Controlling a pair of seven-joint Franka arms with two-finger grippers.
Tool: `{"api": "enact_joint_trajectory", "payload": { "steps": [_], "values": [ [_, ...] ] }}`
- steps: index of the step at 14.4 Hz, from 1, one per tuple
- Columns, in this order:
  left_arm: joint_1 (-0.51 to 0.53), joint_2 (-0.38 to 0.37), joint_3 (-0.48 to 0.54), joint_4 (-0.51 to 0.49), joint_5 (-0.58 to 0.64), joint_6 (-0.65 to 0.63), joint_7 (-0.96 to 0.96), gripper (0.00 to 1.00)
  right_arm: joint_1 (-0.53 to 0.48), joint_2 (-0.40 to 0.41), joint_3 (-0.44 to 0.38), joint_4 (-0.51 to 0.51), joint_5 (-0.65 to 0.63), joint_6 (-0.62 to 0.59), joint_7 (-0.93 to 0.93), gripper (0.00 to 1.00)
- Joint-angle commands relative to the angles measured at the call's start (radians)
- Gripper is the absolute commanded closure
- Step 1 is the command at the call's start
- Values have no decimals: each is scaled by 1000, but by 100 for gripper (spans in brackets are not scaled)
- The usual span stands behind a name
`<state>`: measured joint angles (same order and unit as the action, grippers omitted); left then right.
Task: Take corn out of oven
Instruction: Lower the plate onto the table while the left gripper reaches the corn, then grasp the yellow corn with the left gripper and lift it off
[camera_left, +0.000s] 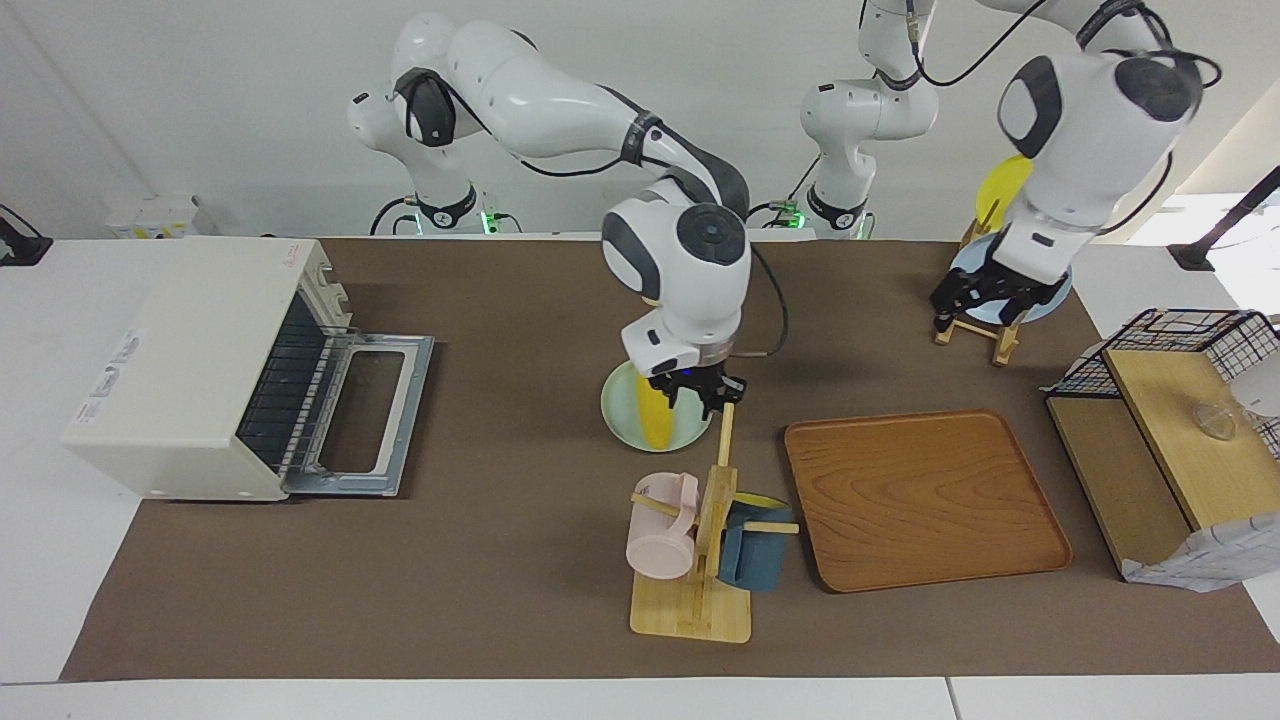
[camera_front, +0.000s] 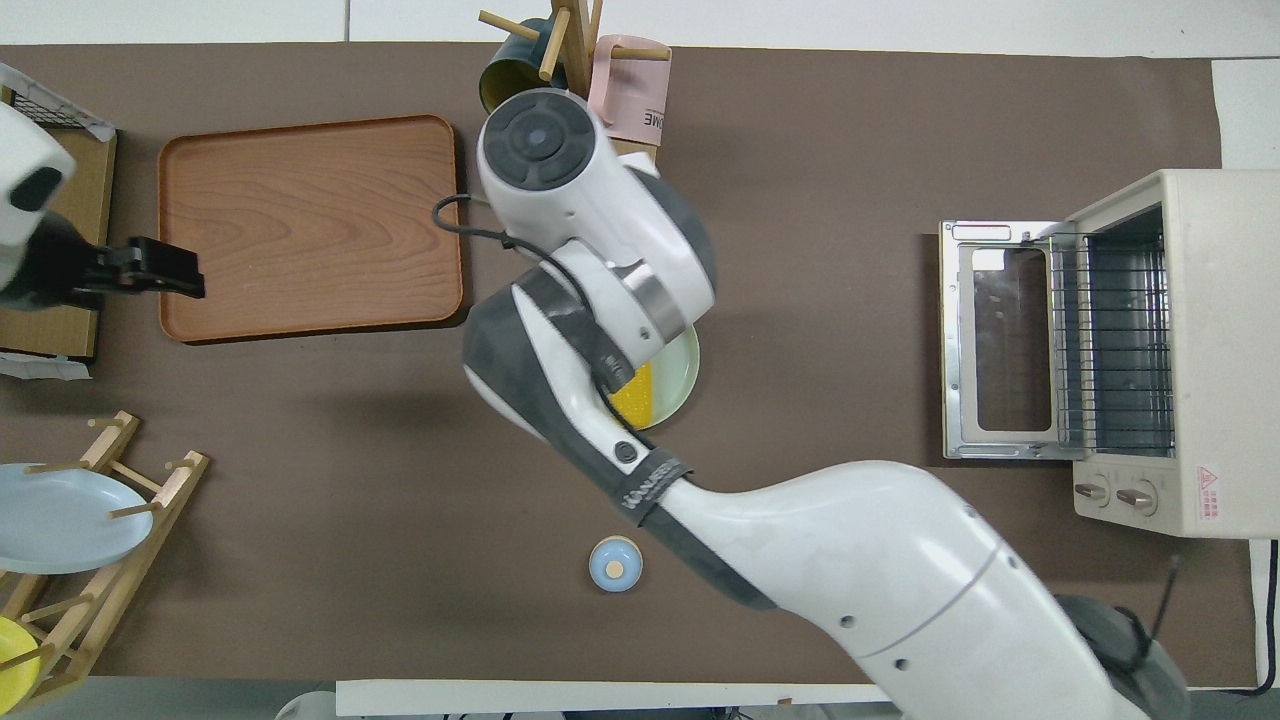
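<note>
Oven (camera_left: 190, 370): door dropped open, wire rack seen bare inside, at the right arm's end of the table.
Corn (camera_left: 660, 420): laid on the pale green plate (camera_left: 620, 405), mid-table.
Right gripper (camera_left: 693, 393): raised near the corn; not gripping it.
Left gripper (camera_left: 975, 295): held up by the wooden tray's edge; finger spread cannot be told.
Wooden tray (camera_left: 925, 500): nothing on it.

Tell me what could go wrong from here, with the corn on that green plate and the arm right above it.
1. The right gripper is raised near the corn on the pale green plate; coming down could nudge the cob so it rolls off.
2. The mug rack stands close beside that gripper, so a swing toward it might knock the rack's top peg.
3. The oven door lies open flat, in the way of later sweeps.
</note>
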<state>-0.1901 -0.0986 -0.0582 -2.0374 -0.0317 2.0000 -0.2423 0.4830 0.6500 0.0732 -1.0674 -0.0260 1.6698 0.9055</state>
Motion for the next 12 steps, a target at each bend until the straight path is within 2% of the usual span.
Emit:
{"api": "enact_joint_trajectory", "payload": {
  "steps": [1,3,4,6,8,9,10,11,12],
  "values": [
    [-277,124,11,-58,7,251,-329,0,-151,-255,17,-436,-18,132,-215,70],
    [-415,283,12,49,12,330,-489,0,-220,-351,17,-673,-54,264,-343,91],
    [-466,343,12,103,12,332,-533,0,-266,-374,17,-759,-61,327,-390,95],
    [-558,463,15,189,18,347,-621,0,-351,-395,17,-873,-69,421,-529,100],
    [-566,502,15,195,24,384,-624,1,-395,-385,17,-908,-97,430,-557,100],
    [-568,508,15,195,24,379,-621,20,-400,-386,17,-931,-106,448,-557,100],
    [-565,510,15,195,29,369,-615,60,-402,-389,17,-948,-118,461,-560,100],
    [-557,511,14,195,56,361,-594,89,-411,-386,17,-959,-146,462,-562,100],
    [-551,511,11,198,71,355,-586,99,-422,-385,17,-979,-170,487,-563,100]
  ]
}}
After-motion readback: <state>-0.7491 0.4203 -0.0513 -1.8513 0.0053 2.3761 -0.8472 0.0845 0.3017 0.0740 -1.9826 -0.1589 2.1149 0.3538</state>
